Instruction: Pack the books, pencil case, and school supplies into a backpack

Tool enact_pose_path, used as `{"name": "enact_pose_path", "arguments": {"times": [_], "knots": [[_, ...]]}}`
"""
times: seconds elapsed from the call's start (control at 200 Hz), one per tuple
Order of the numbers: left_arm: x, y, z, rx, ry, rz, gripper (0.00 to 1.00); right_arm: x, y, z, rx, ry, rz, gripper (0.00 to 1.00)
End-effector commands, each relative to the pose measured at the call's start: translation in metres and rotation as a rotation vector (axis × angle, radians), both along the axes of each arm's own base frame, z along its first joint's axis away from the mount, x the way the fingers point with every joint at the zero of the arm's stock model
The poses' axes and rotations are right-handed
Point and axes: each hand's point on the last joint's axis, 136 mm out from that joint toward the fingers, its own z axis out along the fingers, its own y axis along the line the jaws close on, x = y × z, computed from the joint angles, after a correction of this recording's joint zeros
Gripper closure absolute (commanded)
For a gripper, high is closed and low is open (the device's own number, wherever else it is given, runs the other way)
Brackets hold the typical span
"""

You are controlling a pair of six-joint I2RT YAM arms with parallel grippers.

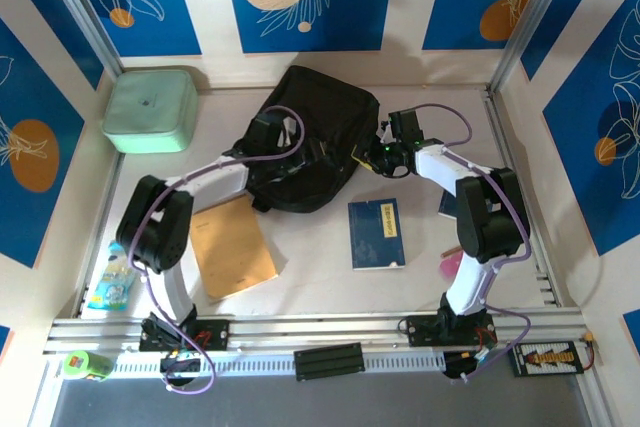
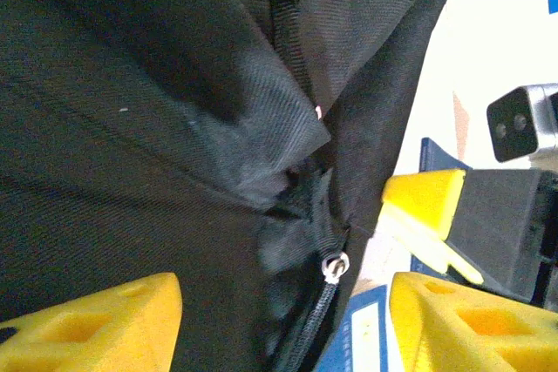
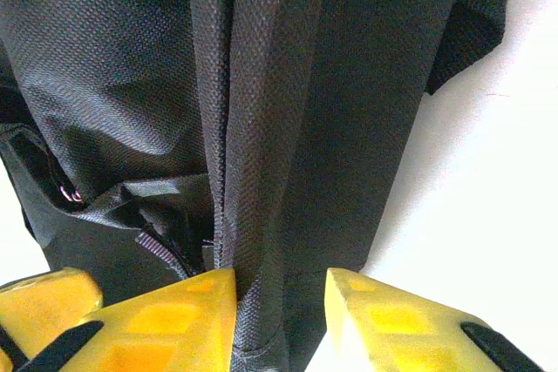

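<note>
Yellow right tool (image 3: 279, 320) pinches backpack (image 1: 310, 137) fabric; left tool (image 2: 279, 320) gapes astride it.

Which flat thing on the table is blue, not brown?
The dark blue book with the pale label, lying right of the middle. The other flat one, the tan envelope to its left, is plain brown.

The backpack (image 3: 288, 84) is looking like matt, coarse woven cloth. Its zipper pull (image 2: 333, 265) is showing shiny metal, and the tool fingers (image 3: 183, 315) are looking like smooth yellow plastic.
</note>
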Motion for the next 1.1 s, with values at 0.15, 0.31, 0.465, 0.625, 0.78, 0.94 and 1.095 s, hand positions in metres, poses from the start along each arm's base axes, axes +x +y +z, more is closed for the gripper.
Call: {"name": "enact_pose_path", "arguments": {"times": [0.15,0.31,0.465,0.625,0.78,0.94,1.095], "knots": [[0.0,-0.052,-0.006,-0.015,0.039,-0.051,0.48,-0.011,0.002,-0.022,0.03,0.051,0.027,0.68],[0.002,-0.058,-0.012,0.02,0.043,-0.02,0.55,-0.014,0.004,-0.022,0.036,0.051,0.034,0.68],[0.002,-0.051,-0.026,0.109,0.084,0.047,0.65,-0.016,0.004,-0.024,0.037,0.058,0.032,0.69],[0.002,-0.048,-0.032,0.197,0.099,0.072,0.64,-0.018,0.006,-0.023,0.038,0.059,0.034,0.69],[0.005,-0.062,-0.035,0.164,0.112,0.047,0.63,-0.019,0.005,-0.022,0.033,0.057,0.035,0.69],[0.009,-0.066,-0.04,0.177,0.131,0.049,0.64,-0.019,0.006,-0.021,0.033,0.055,0.037,0.69],[0.012,-0.065,-0.043,0.206,0.138,0.054,0.65,-0.02,0.006,-0.022,0.033,0.057,0.038,0.69]]}}
